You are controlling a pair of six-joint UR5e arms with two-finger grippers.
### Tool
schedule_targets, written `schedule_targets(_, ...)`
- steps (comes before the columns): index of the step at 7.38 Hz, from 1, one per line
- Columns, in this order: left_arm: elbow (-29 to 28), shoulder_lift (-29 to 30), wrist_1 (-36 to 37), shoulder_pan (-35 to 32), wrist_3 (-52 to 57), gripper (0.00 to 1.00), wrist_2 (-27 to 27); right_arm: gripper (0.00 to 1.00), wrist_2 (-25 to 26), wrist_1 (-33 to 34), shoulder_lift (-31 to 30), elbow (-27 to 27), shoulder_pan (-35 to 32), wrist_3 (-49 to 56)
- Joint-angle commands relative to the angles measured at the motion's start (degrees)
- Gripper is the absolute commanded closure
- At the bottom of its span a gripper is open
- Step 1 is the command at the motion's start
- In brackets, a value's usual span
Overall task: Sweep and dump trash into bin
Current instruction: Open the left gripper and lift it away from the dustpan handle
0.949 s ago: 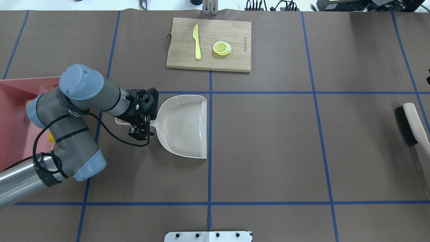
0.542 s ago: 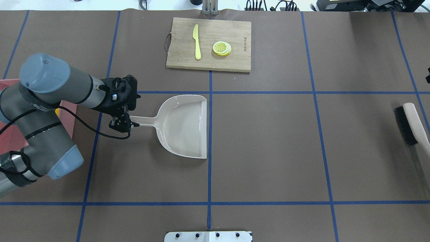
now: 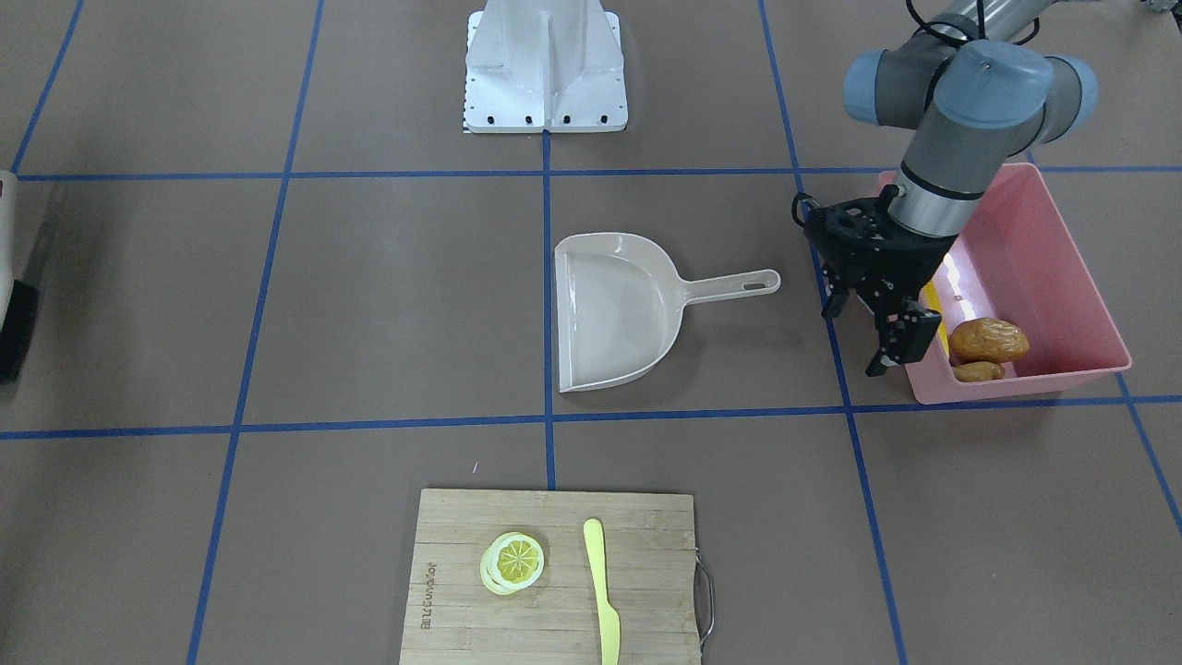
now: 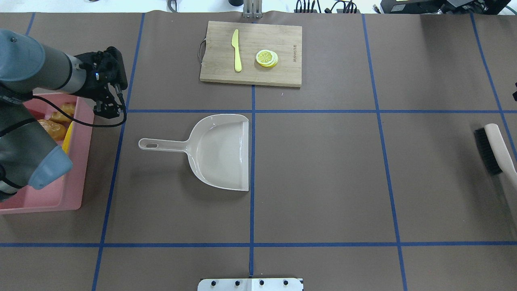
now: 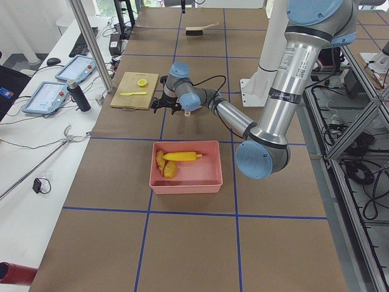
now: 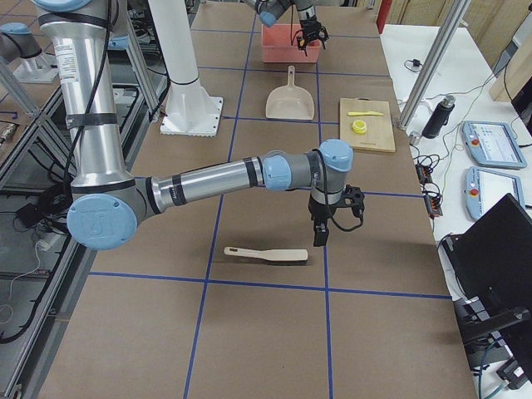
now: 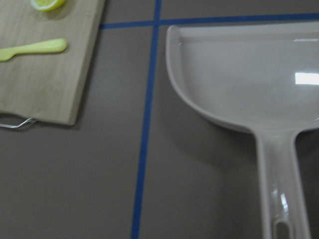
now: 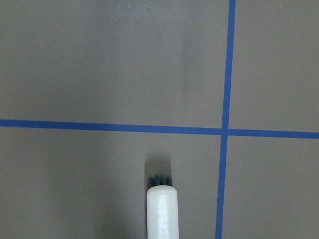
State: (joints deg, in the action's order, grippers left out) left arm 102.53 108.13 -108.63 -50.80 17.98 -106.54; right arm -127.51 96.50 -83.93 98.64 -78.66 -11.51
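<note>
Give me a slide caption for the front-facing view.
Empty dustpan lies mid-table; left gripper hangs open by the pink bin holding potato, ginger and corn.

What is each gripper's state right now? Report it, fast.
Left gripper: open, empty, beside the large pink rectangular plastic tub.
Right gripper: open, empty; the cream-handled black-bristled brush lies loose near it.

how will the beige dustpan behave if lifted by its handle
The dustpan looks like thin moulded plastic, so probably stiff and light. Its glossy finish may be slippery. Gripped at the narrow handle, the wide end would likely tip downward.
</note>
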Motion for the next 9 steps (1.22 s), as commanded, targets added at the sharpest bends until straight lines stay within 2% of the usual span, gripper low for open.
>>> schedule_targets(1,0.0,0.0,8.4,-3.6,-17.2,0.02,1.1,0.0,0.1,-0.1,0.0,0.0,-0.1,0.0)
schedule_targets(2,-0.9,-0.3,8.4,-4.2,-25.5,0.02,-1.3,0.0,0.1,-0.1,0.0,0.0,-0.2,0.0)
schedule_targets(3,-1.8,-1.4,8.3,-6.4,-31.4,0.02,-7.5,0.0,0.1,-0.1,0.0,0.0,-0.2,0.0)
schedule_targets(5,-2.2,-6.0,8.4,-15.1,-34.6,0.02,-24.0,0.0,0.1,-0.2,0.0,-0.2,-0.2,0.0)
schedule_targets(6,-4.2,-7.7,8.4,-19.7,-34.7,0.02,-28.0,0.0,0.1,-0.4,0.1,-0.7,-0.1,0.0)
schedule_targets(7,-1.0,-12.9,8.7,-23.1,-34.2,0.02,-30.4,0.0,0.1,-0.4,0.8,-0.7,-0.3,-0.1)
schedule_targets(8,0.4,-18.3,8.6,-24.2,-33.9,0.02,-30.4,0.0,0.1,-0.4,1.0,-0.8,-0.3,0.1)
schedule_targets(9,0.4,-21.5,8.8,-28.6,-33.8,0.02,-30.5,0.0,0.3,-0.5,1.7,-2.1,-0.2,0.3)
